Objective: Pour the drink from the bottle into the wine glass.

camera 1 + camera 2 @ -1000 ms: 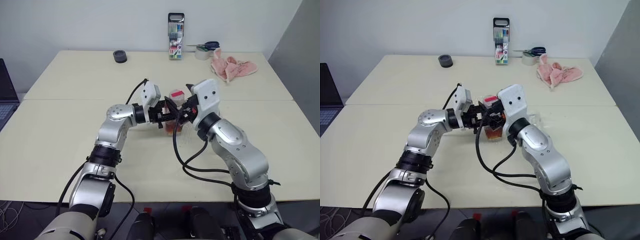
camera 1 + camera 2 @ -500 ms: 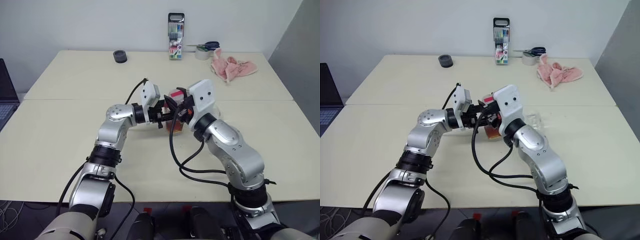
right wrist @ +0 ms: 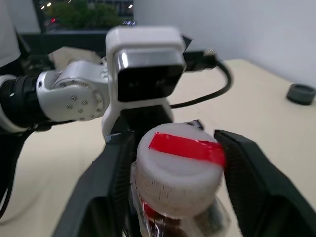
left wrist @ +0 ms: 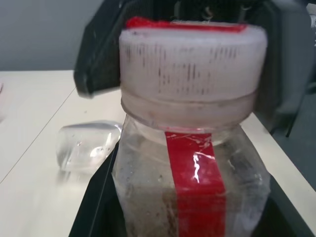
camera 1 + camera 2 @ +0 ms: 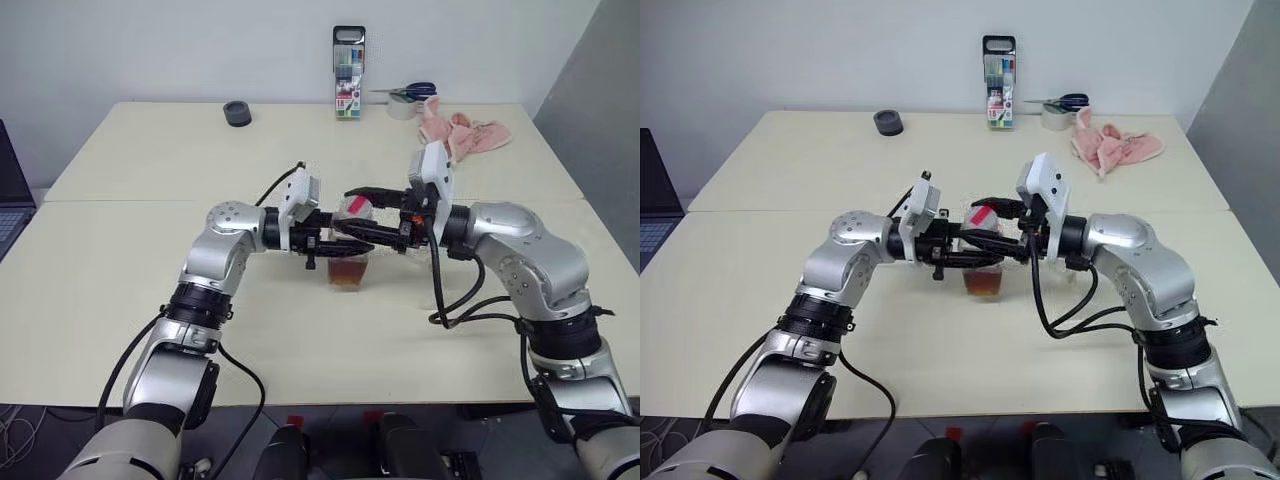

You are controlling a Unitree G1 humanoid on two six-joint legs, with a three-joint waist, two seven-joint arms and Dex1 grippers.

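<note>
Left tool (image 5: 322, 243) grips bottle (image 5: 349, 250) (drink (image 5: 347, 273) low, seemingly).

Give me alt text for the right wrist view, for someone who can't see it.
A white bottle cap with a red band sits between the right gripper's two black fingers, which stand apart on either side of it. Behind it the left gripper grips the bottle above a pale table.
</note>
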